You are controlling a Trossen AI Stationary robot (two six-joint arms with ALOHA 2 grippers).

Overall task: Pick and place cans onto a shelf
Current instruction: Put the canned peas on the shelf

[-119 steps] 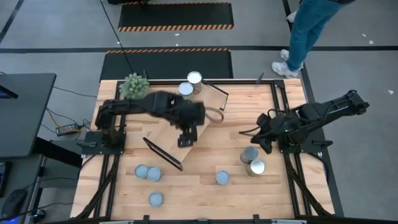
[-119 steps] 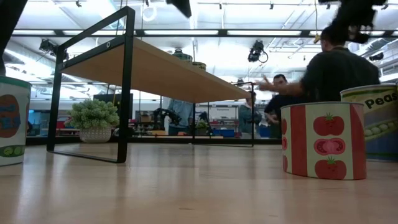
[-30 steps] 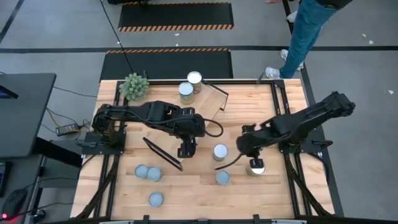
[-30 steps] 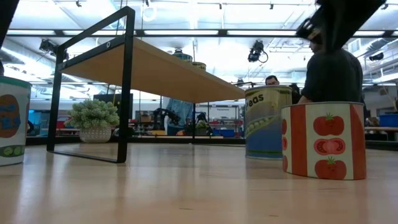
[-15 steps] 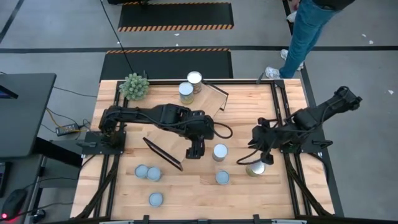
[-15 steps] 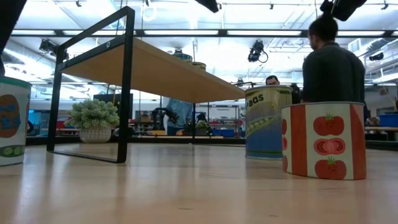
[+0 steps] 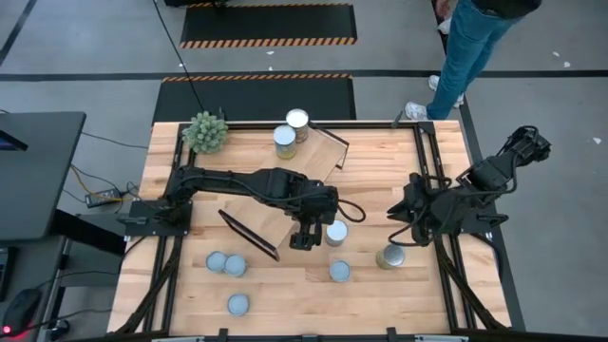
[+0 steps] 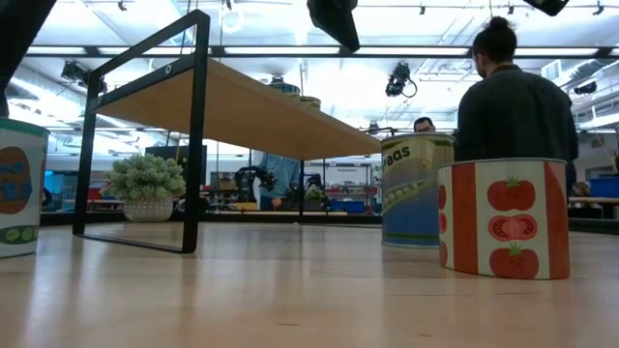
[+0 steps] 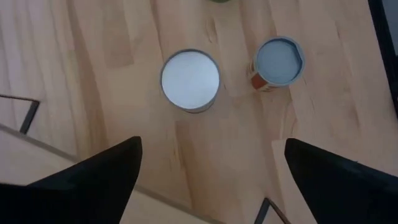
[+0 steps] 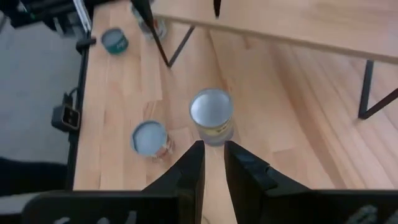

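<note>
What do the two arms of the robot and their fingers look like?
Both arms are black and built of slim jointed links. A loose black cable loops beside the left gripper, and another hangs near the right gripper. In the left wrist view the fingers are dark, flat wedges that taper to a point. In the right wrist view the fingers are narrow dark bars. Small white markings show on the right gripper.

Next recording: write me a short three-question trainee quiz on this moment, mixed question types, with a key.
1. True or false: the left gripper is shut on a can.
2. How many cans stand on the shelf? A) none B) two C) four
3. Fill in: the can nearest the left gripper is the ____-topped can.

Key:
1. False: its fingers stand open above the table, holding nothing.
2. B: two cans at the shelf's far end.
3. White. The right gripper is slightly open, near the table's right edge.
</note>
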